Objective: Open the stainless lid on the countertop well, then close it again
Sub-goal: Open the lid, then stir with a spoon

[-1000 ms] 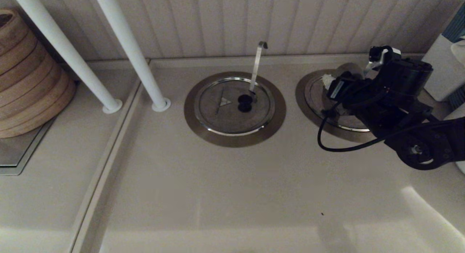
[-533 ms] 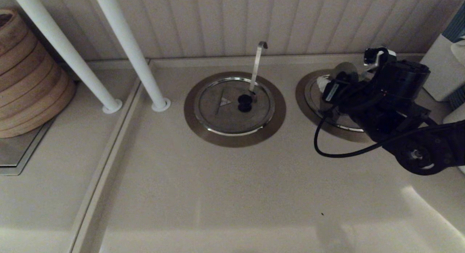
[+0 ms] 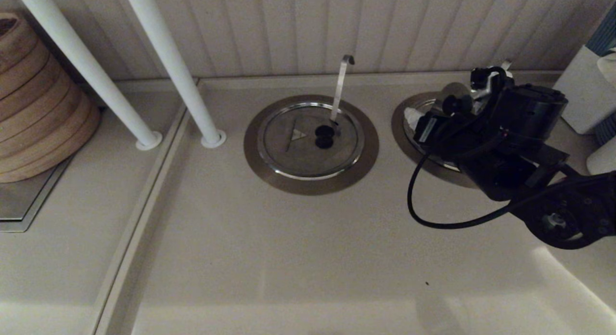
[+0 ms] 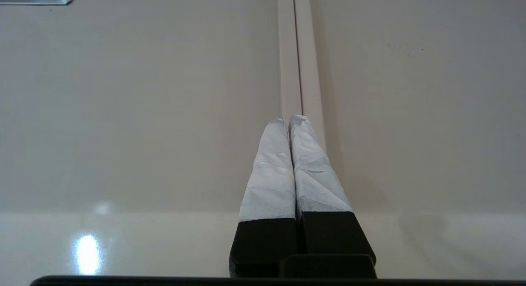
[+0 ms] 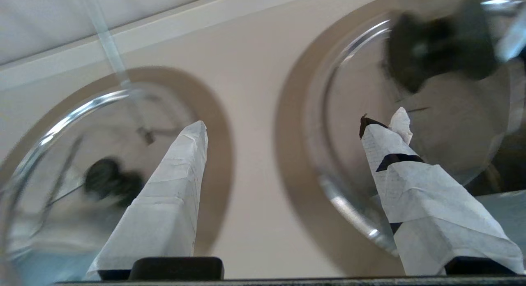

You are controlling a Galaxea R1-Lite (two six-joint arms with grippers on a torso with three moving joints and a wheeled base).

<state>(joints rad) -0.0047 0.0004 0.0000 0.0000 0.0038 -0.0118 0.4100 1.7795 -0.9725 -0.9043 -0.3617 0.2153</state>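
The stainless lid point(image 5: 452, 125) lies in the countertop well point(image 3: 398, 128) at the right, and my right arm covers most of it in the head view. Its black knob point(image 5: 435, 43) shows beyond one fingertip in the right wrist view. The tip of its straight handle point(image 3: 505, 63) pokes up behind the arm. My right gripper point(image 5: 283, 130) hovers open over the well's left edge. One of its fingers is above the lid, the other toward the twin well, and nothing is between them. My left gripper point(image 4: 289, 119) is shut, parked over bare counter beside a seam.
The twin lid point(image 3: 308, 140) with a hook-tipped handle point(image 3: 342, 82) sits mid-counter. Two white posts point(image 3: 192, 94) stand at the back left beside stacked bamboo steamers point(image 3: 33, 99). A white container point(image 3: 584, 89) stands at the right edge. A panelled wall runs behind.
My right arm has drifted left and a little away from the back wall across the right well, bringing the open gripper nearer the gap between the two wells. The twin lid has not moved.
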